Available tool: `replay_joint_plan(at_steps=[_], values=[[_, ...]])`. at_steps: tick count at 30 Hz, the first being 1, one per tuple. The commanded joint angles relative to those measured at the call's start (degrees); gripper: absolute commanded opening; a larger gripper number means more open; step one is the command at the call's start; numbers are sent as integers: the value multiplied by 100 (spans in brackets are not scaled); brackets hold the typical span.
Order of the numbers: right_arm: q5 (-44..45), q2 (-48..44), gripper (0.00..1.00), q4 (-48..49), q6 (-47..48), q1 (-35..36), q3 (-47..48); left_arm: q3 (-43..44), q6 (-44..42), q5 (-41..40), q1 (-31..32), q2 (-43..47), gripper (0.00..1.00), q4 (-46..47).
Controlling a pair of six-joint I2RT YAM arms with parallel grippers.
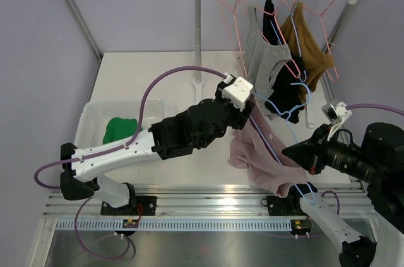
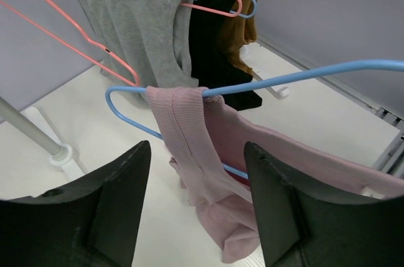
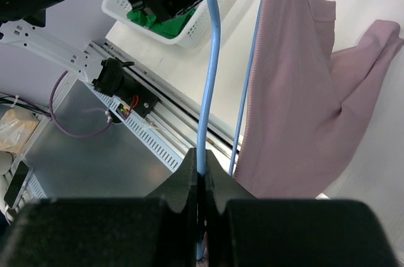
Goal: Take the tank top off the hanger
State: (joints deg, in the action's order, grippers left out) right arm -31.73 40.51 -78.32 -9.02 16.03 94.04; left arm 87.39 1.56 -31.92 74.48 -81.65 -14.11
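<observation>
the pink ribbed tank top is draped over a light blue wire hanger above the near edge of the white counter, right of centre, its lower folds sagging down toward the counter.

the overhead view shows the left gripper reaching in from the near-left corner to the top end of that hanger, but its fingers are hidden there. the left wrist view settles it: the left gripper is spread wide and holds nothing, with one strap of the top looped over the blue wire just ahead of the gap.

only the right wrist view shows the right gripper pinched tight on the blue wire, the pink fabric hanging just beside it.

a white-posted clothes rack stands along the far edge toward the far-right corner, carrying a grey tank top, a black garment and a brown garment.

a white plastic basket holding a green cloth sits at the left edge.
</observation>
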Motion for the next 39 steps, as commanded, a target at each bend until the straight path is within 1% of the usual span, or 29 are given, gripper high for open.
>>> replay_joint_plan(at_steps=[1, 3, 4, 5, 6, 10, 13, 14, 16, 17, 18, 19, 22, 23, 24, 26, 27, 31, 33, 36, 38, 39], values=[[-307, -8, 0, 309, -74, 40, 141, 24, -7, -271, -179, 44, 55, 523], [-456, -17, 0, 344, -83, 40, 150, -21, 37, -165, -267, 44, 46, 523], [-475, -26, 0, 353, -74, 40, 158, -29, 63, -157, -337, 35, 35, 514], [-484, -26, 0, 353, -57, 49, 167, -47, 63, -183, -363, 35, 32, 506], [-492, -17, 0, 379, -56, 58, 176, -73, 72, -165, -433, 35, 30, 497], [-624, 1, 0, 423, -48, 76, 211, -152, 160, 2, -557, 52, 27, 514], [-510, 44, 0, 414, -13, 119, 203, -249, 230, 220, -566, 105, 41, 567], [-510, 71, 0, 414, -4, 119, 185, -284, 239, 256, -566, 122, 39, 602], [-510, 80, 0, 414, 5, 128, 194, -311, 248, 248, -566, 114, 17, 637], [-527, 88, 0, 414, -4, 128, 211, -293, 248, 65, -566, 79, 10, 603], [-545, 80, 0, 406, 14, 163, 211, -285, 257, -85, -566, 61, 0, 594], [-554, 80, 0, 414, 23, 207, 211, -276, 326, -452, -566, 61, 0, 576], [-449, 71, 0, 336, 110, 435, 150, -267, 634, -1156, -610, 140, 0, 436], [-362, 71, 0, 292, 137, 505, 115, -284, 748, -1646, -636, 192, 0, 374], [-335, 71, 0, 248, 180, 611, 89, -354, 1019, -1885, -706, 332, 0, 243], [-291, 88, 0, 212, 259, 883, 18, -495, 1301, -2386, -898, 526, 0, 137], [-290, 88, 0, 178, 286, 962, 1, -617, 1659, -2493, -987, 614, 0, -81], [-483, 150, 0, 177, 418, 1235, -9, -934, 2119, -2345, -1453, 1071, 0, -381], [-668, 167, 0, 195, 506, 1350, 53, -944, 2321, -2249, -1716, 1116, 0, -636], [-590, 168, 0, 273, 594, 1420, 167, -1022, 2419, -2029, -1866, 1256, 0, -778], [-247, 72, 0, 545, 472, 1420, 72, -1259, 2279, -1381, -1867, 1510, 0, -603], [-116, -25, 0, 1286, 314, 1420, -103, -1391, 2078, -960, -1867, 1633, 0, -315]])
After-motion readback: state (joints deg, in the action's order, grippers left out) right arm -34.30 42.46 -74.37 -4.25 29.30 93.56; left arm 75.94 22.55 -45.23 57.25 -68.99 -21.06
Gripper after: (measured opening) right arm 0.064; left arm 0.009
